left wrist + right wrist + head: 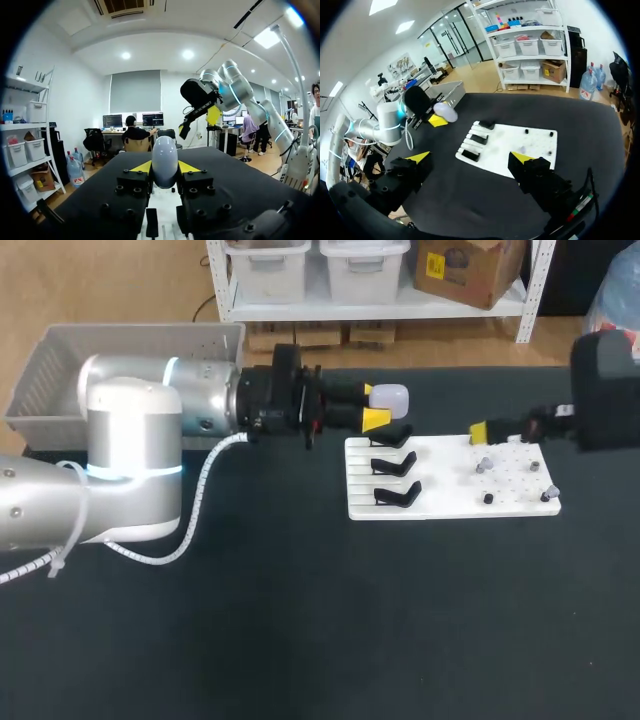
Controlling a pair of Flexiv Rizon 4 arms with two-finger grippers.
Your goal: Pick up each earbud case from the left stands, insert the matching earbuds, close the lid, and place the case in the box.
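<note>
Holding earbud case [392, 397], pinched between left gripper [378, 407] fingers, raised near far-left corner of white board [450, 455]. Empty right gripper [470, 158]: fingers spread, beside board's right edge. Risk: smooth rounded case may slip or twist, spoiling earbud insertion.

Robotics laboratory, bench workcell. The setting is identified by two robot arms, the left arm [130, 440] and the right arm [605, 390], which are brought in over a table [300, 620] covered in black matting. A white fixture board [445, 480] is laid on the table and is fitted with a row of black stands [393, 464] and small pegs [479, 466]. A spiral-wrapped cable [200, 510] is routed along the left arm. A grey plastic box [40, 380] is set at the table's far left corner.
</note>
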